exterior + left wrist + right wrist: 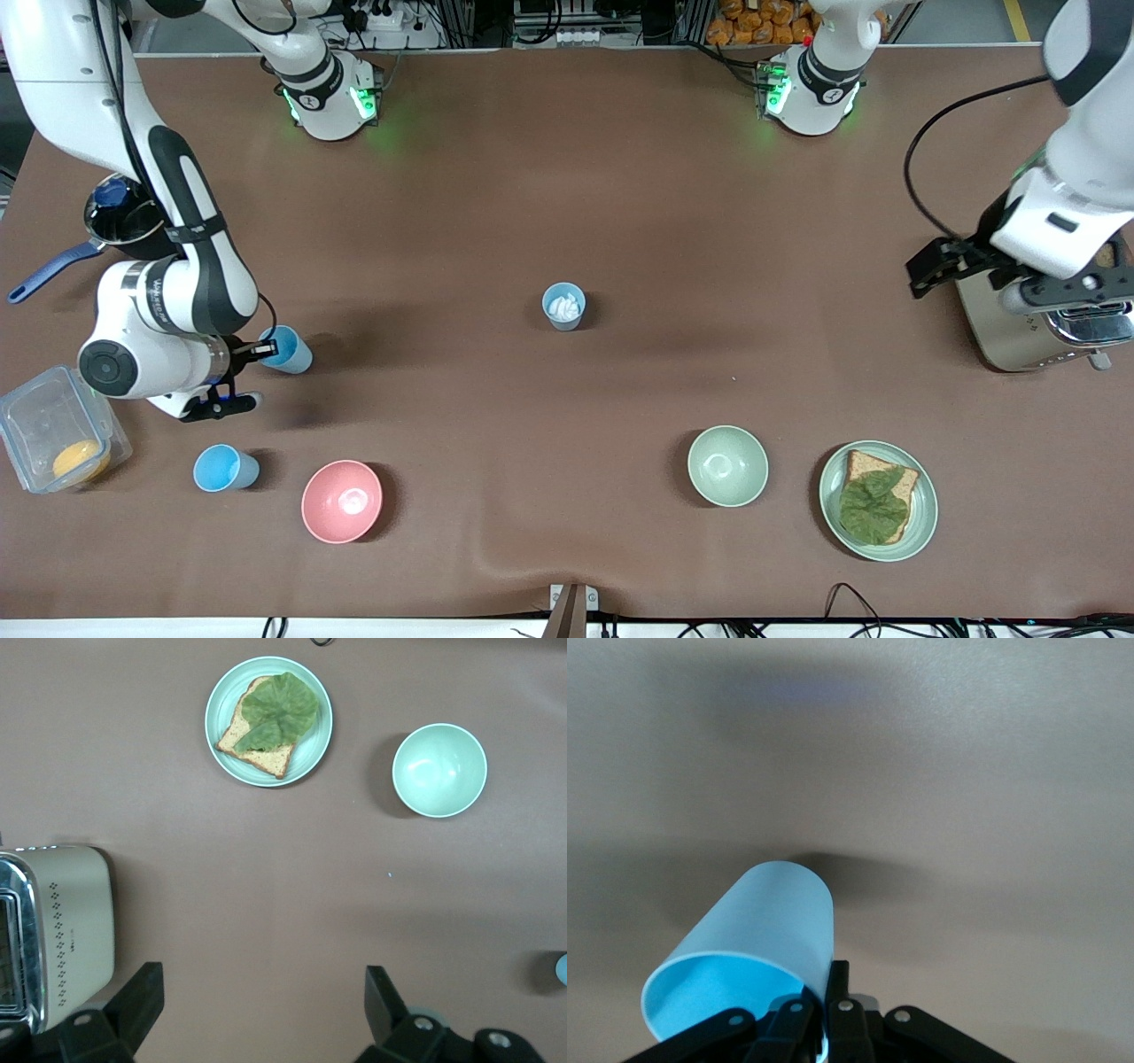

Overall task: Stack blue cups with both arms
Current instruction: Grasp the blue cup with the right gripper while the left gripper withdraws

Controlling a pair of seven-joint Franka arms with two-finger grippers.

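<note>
Right gripper point(251, 350) pinched on rim of tilted sky-blue cup point(289, 349), lifted off table, seemingly. Three cups: held one, second sky-blue cup point(223, 468) beside pink bowl point(342, 501), grey-blue cup point(563, 307) mid-table. Two bowls. Left gripper point(264, 1010) wide open, empty, moving near toaster point(1032, 332)

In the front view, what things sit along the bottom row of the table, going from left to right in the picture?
Clear box with something orange inside → blue cup → pink bowl → pale green bowl → plate with bread and a leaf.
</note>
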